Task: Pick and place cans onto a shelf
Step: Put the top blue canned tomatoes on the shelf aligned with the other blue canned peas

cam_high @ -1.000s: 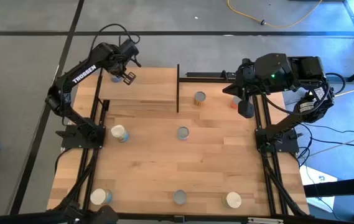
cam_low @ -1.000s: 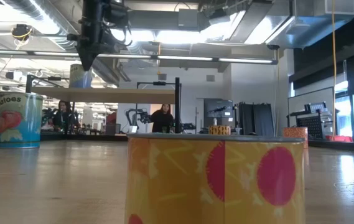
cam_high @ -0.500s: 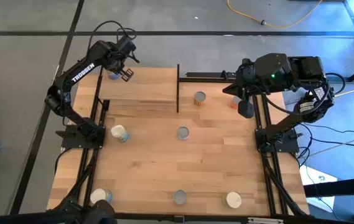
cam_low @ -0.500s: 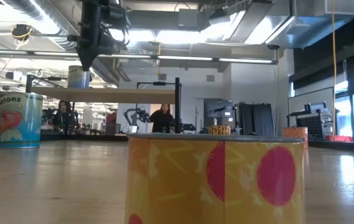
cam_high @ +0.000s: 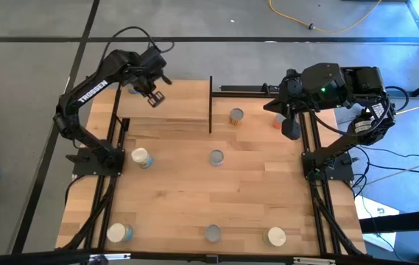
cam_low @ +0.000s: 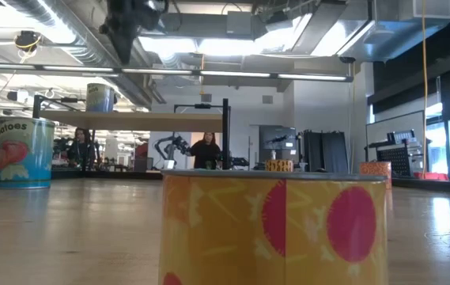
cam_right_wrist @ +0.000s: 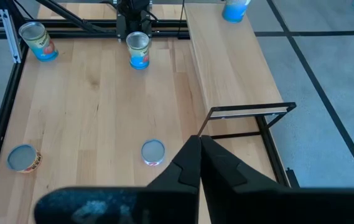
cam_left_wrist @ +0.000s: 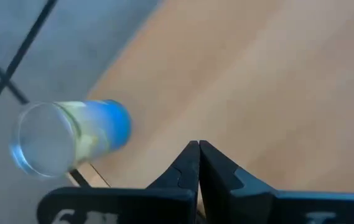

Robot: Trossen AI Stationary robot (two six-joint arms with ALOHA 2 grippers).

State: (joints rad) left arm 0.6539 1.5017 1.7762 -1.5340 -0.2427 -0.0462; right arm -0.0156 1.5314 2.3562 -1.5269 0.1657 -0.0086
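Observation:
A blue-labelled can (cam_left_wrist: 71,137) with a silver top stands upright on the far left corner of the shelf (cam_high: 165,109). It also shows in the low view (cam_low: 100,97) and the right wrist view (cam_right_wrist: 234,10). My left gripper (cam_high: 156,99) is shut and empty. It hangs above the shelf board (cam_left_wrist: 257,81), up and to the right of that can, and touches nothing. My right gripper (cam_high: 291,129) is shut and empty, held high over the table's right edge. Several other cans stand upright on the tabletop.
On the table, cans stand near the shelf's right end (cam_high: 236,115), mid-table (cam_high: 216,157), at the left (cam_high: 141,157), and along the near edge (cam_high: 118,232) (cam_high: 213,233) (cam_high: 276,236). An orange can (cam_high: 277,120) stands by my right gripper. A black post (cam_high: 210,103) marks the shelf's right end.
My left gripper has risen clear above the blue can and moved a little toward the table's right and near side. The can stays standing on the shelf's far left corner.

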